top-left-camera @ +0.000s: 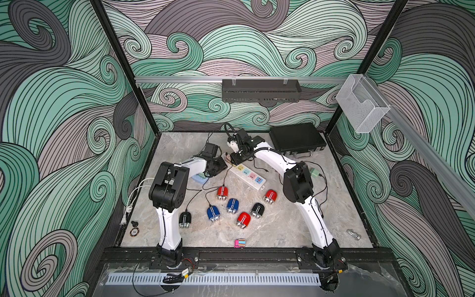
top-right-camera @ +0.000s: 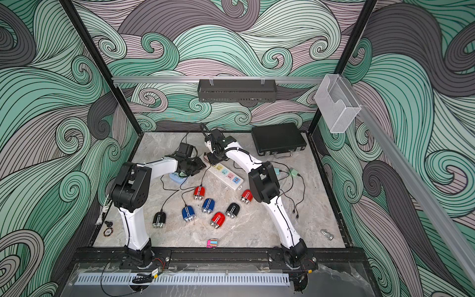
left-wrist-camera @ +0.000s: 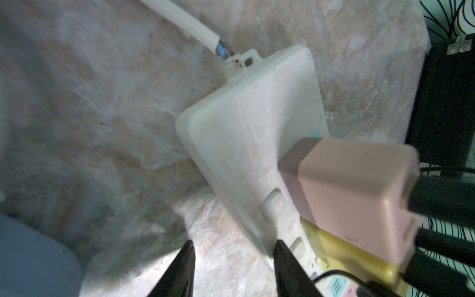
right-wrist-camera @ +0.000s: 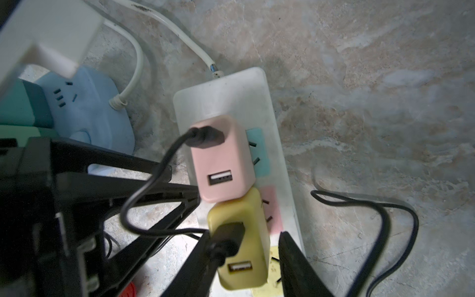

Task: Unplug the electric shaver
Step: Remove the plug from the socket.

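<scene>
Far-centre on the worktop: yellow adapter seated in white strip; corded red shaver lies nearer, mid-worktop. Right tool part-open astride adapter, gap showing one side. Left tool part-open, empty, at strip edge. Adapter likely rigid, slick, light: pinch flat sides, not cable.

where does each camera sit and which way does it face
Top views: high above the arm bases, looking down and back over the marble tabletop; left arm and right arm show whole in both top views.
Left wrist: on the left arm, looking down at the cord end of the white power strip; the left gripper shows, open.
Right wrist: on the right arm, looking down the strip; the right gripper, open, straddles the yellow USB charger.
Shared: both wrist views show the strip and the pink USB charger.
</scene>
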Controlling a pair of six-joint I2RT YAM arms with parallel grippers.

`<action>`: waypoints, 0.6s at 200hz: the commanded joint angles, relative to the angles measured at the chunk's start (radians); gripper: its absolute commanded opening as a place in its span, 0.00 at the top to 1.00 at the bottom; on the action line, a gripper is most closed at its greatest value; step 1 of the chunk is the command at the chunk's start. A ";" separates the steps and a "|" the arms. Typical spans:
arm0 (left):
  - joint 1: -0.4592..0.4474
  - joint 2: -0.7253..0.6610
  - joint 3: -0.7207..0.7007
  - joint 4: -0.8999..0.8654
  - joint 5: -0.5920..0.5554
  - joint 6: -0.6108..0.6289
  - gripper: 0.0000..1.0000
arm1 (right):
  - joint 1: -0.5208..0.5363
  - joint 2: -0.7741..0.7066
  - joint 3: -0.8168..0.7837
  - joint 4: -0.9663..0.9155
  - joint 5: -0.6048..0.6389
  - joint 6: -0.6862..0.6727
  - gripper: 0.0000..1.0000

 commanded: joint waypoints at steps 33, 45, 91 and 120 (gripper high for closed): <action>0.000 0.048 0.024 -0.008 0.008 0.004 0.52 | -0.009 0.036 0.051 -0.040 -0.028 -0.056 0.60; 0.001 0.052 0.023 -0.009 0.007 0.001 0.52 | -0.010 0.041 0.056 -0.041 -0.046 -0.070 0.60; 0.001 0.060 0.022 -0.014 0.009 -0.007 0.52 | -0.009 0.063 0.076 -0.045 -0.079 -0.109 0.63; 0.001 0.055 0.013 -0.014 0.006 -0.010 0.52 | -0.007 0.063 0.076 -0.046 -0.080 -0.142 0.65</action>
